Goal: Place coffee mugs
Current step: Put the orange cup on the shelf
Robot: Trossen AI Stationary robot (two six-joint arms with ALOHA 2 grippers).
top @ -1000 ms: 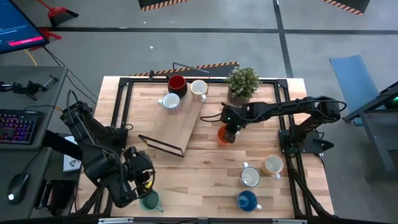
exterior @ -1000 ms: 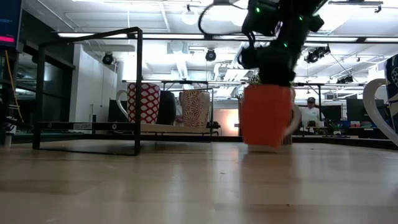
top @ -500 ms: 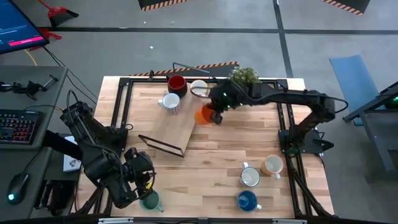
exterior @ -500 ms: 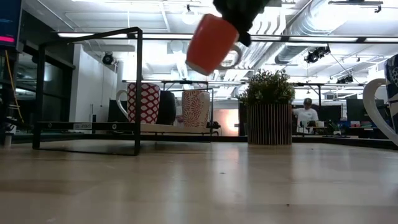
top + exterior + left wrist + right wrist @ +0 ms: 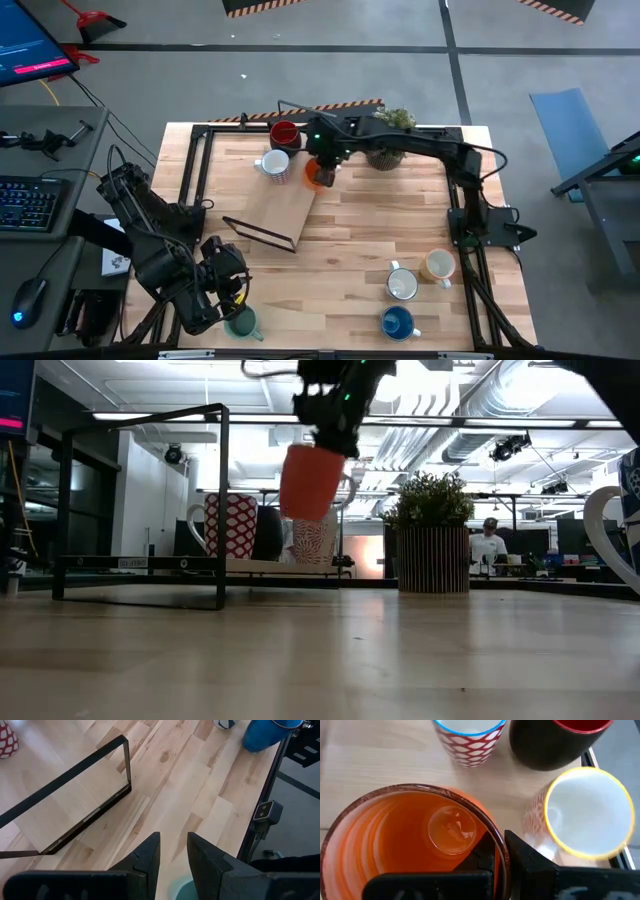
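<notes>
My right gripper (image 5: 502, 856) is shut on the orange mug (image 5: 318, 176), which hangs in the air (image 5: 310, 482) over the far right corner of the wooden board (image 5: 285, 205). Three mugs stand on that board: dark red (image 5: 555, 740), white with red pattern (image 5: 468, 737) and cream with a yellow rim (image 5: 587, 812). A white mug (image 5: 402, 286), a tan mug (image 5: 438, 265) and a blue mug (image 5: 398, 322) stand on the table near the right. My left gripper (image 5: 173, 857) waits open at the near left corner, above the teal mug (image 5: 242, 322). My right gripper holds the orange mug by its rim (image 5: 496, 834), one finger inside the cup (image 5: 482, 854) and one outside (image 5: 526, 860). The fingers come from above, pointing down. The mug is lifted clear and hangs nearly upright below them.
A black wire frame (image 5: 262, 233) stands on the board's near edge, with its upright bar in the low view (image 5: 222, 500). The potted plant (image 5: 392, 135) sits at the far edge, partly under my right arm. A black rail (image 5: 455, 200) runs along the table's sides.
My right gripper has lifted the orange mug off the table in front of the plant and carried it toward the far left, over the board. Half a second ago the mug was higher and tilted; now it is lower and close to upright.
</notes>
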